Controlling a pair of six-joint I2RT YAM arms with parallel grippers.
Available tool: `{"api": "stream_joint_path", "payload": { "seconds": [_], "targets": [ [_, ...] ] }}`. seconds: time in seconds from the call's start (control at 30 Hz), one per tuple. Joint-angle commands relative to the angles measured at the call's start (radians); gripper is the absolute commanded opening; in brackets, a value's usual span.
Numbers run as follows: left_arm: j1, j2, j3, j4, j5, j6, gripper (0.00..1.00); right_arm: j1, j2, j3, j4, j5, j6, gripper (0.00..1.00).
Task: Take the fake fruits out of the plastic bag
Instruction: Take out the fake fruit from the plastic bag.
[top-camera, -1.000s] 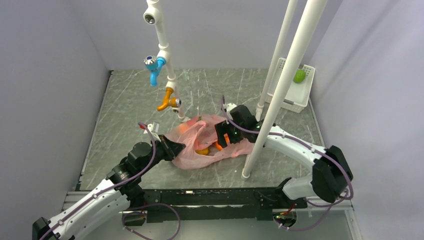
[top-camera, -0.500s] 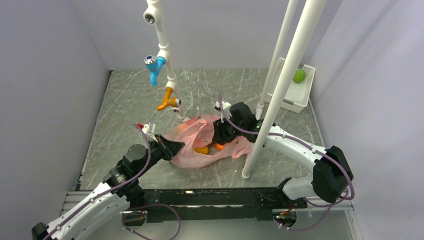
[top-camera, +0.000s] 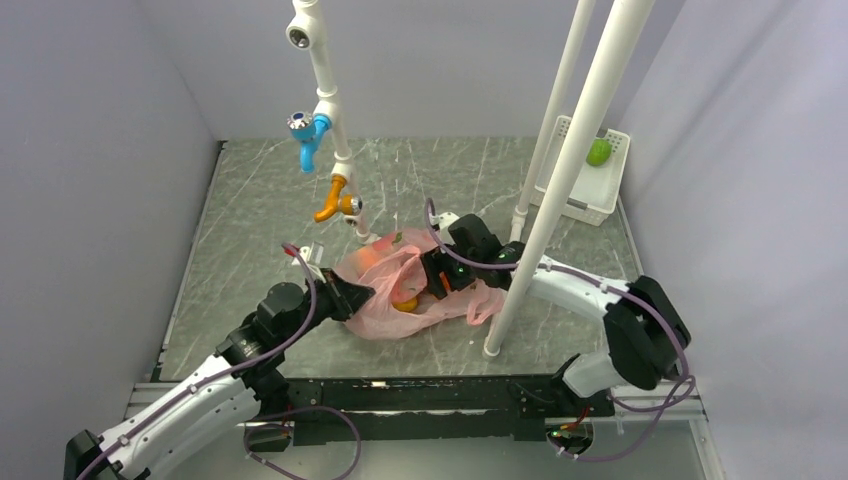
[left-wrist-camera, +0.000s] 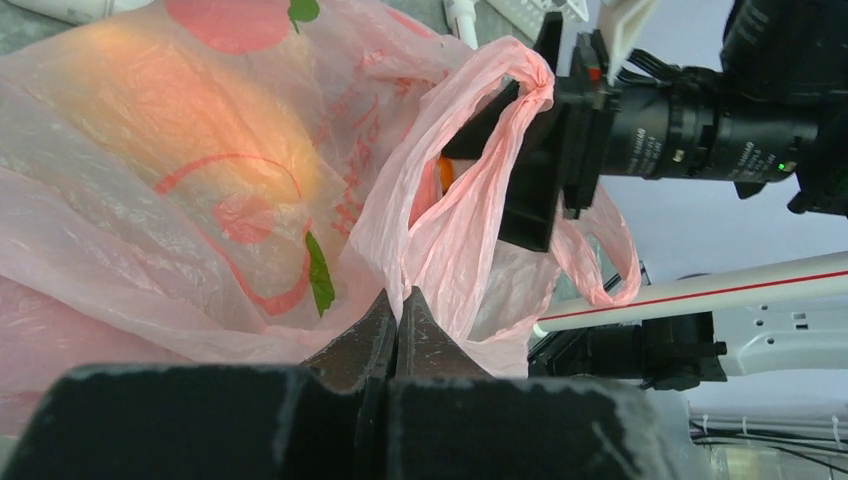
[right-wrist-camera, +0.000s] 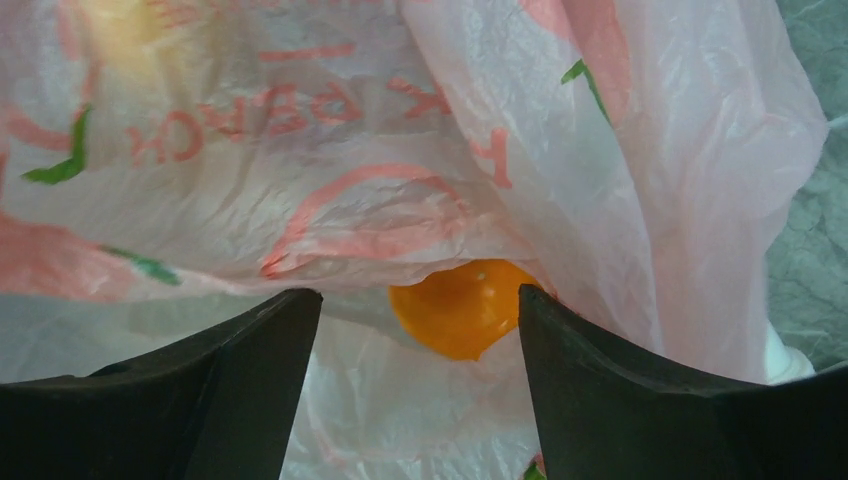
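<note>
The pink plastic bag (top-camera: 400, 290) lies crumpled mid-table. My left gripper (top-camera: 362, 296) is shut on the bag's film (left-wrist-camera: 300, 200) at its left edge. My right gripper (top-camera: 436, 280) is open at the bag's mouth, its jaws apart. A round orange fruit (right-wrist-camera: 462, 306) lies just ahead between the right fingers (right-wrist-camera: 250, 340), half under a fold of the bag (right-wrist-camera: 300, 150). The orange fruit (top-camera: 405, 302) also shows through the opening in the top view. Other fruits are hidden under the film.
A white slotted basket (top-camera: 570, 205) with a lime-green fruit (top-camera: 598, 151) stands at the back right. Two white poles (top-camera: 545, 190) rise just right of the bag. A pipe with a blue and an orange tap (top-camera: 330, 130) hangs above the back left.
My right gripper has moved left and down into the bag's mouth, towards the orange fruit. My left gripper keeps its hold on the bag's edge and has shifted slightly.
</note>
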Motion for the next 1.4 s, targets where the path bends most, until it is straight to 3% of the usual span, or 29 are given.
{"api": "stream_joint_path", "payload": {
  "seconds": [0.0,0.53,0.63,0.7,0.9,1.07,1.37],
  "targets": [
    [0.003,0.03,0.035,0.062,0.038,0.016,0.0,0.006,0.082,0.057,0.041,0.095,-0.033,0.77],
    [0.003,0.057,0.003,0.086,0.031,-0.01,0.0,0.005,0.264,0.086,0.103,0.251,-0.033,0.79],
    [0.003,0.07,0.016,0.068,0.028,-0.008,0.0,0.005,0.272,0.095,0.093,0.257,-0.03,0.72],
    [0.003,0.071,0.021,0.055,0.021,-0.009,0.0,0.006,0.248,0.083,0.097,0.228,-0.034,0.61],
    [0.003,0.065,0.01,0.018,0.016,-0.023,0.0,0.002,0.072,0.019,0.138,0.038,-0.012,0.27],
    [0.002,0.069,0.0,0.008,-0.022,-0.04,0.0,-0.032,-0.124,-0.024,0.233,-0.219,0.052,0.19],
    [0.003,0.038,0.015,-0.029,-0.039,-0.037,0.0,-0.213,-0.233,-0.073,0.422,-0.728,0.294,0.1]
  ]
}}
